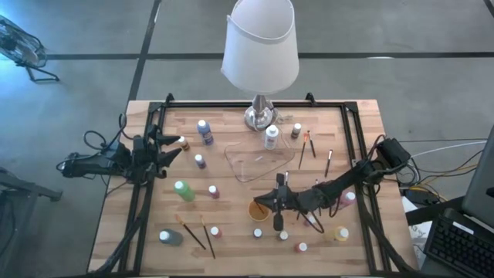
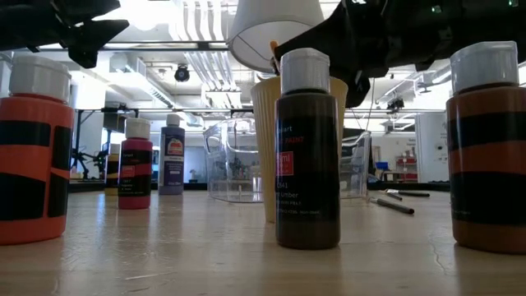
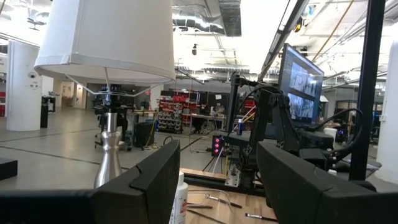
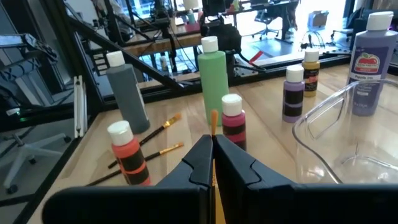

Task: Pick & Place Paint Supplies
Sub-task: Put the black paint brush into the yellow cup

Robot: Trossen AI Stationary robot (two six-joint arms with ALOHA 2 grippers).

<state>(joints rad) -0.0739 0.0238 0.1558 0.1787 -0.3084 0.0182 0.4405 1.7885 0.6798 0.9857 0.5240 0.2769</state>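
Pinching a thin brush between pressed-together fingers, the right gripper hangs over the orange cup near the tray, the brush already down in the cup, needing only to be let go; the left gripper waits spread at the left edge.

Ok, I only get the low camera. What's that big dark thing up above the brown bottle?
Observer: That's the right tool, shut on a thin orange brush.
Operator: Where's the other arm?
Observer: The left tool hovers open at the left edge of the table, holding nothing.
Operator: Any brushes hiding near my camera?
Observer: Yes, two brushes lie on the wood right beside the grey bottle.
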